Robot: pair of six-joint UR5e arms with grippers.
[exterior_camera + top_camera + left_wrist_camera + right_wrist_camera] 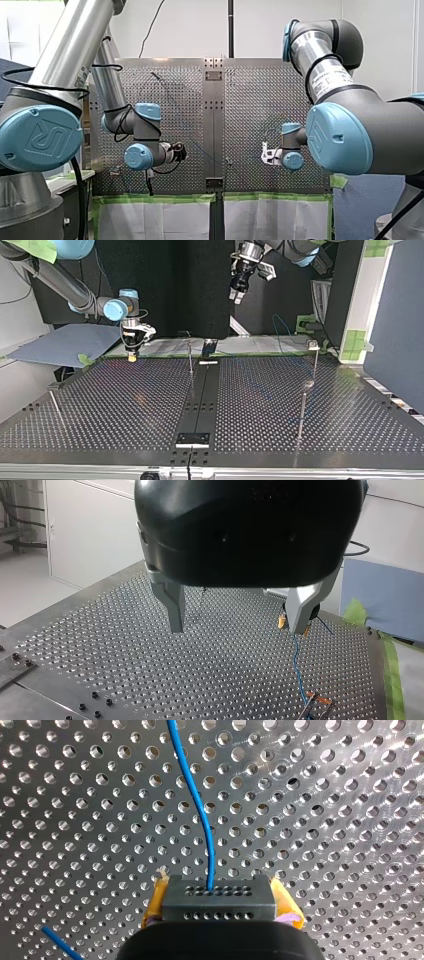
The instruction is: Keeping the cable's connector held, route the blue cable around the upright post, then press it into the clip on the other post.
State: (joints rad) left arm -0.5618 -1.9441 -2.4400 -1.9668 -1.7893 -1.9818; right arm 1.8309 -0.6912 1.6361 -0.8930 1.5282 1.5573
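In the right wrist view my right gripper (217, 892) is shut on a grey connector block (218, 901), with yellow pads (156, 901) at its sides. The blue cable (199, 810) leaves the block and runs ahead over the perforated plate. At the top view's left, this gripper (132, 356) hangs low by the table's far edge. My left gripper (239, 622) is open with nothing between its metal fingers (173, 607). It hovers high over the table (237, 296). Beyond it the cable (296, 666) trails down to an orange-tipped fitting (316, 701).
Thin upright posts stand on the perforated table (125, 405): one near the middle at the back (190, 360), one at the front right (302, 410), one with a small head at the back right (313, 346). A slanted rod (55, 407) is at the left.
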